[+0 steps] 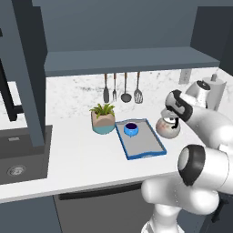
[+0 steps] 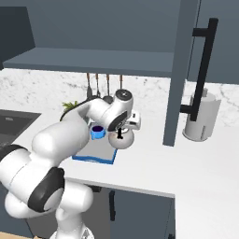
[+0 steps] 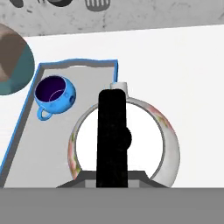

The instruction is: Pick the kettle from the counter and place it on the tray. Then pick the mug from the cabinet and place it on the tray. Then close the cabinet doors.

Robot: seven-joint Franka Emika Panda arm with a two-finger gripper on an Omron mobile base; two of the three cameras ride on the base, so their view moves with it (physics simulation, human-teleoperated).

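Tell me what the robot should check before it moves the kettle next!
1. Gripper over the kettle's black handle: ok, right above it in the hand view.
2. Handle actually gripped: ok, the kettle hangs from the gripper.
3. Kettle off the tray: ok, it hangs in the air beside the blue rim.
4. Room left on the tray: ok, the blue mug takes only the far end.
5. Cabinet doors closed: not ok, they stand open.

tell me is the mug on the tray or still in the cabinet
On the tray: the blue mug sits upright on the grey inside of the tray, near its far corner.
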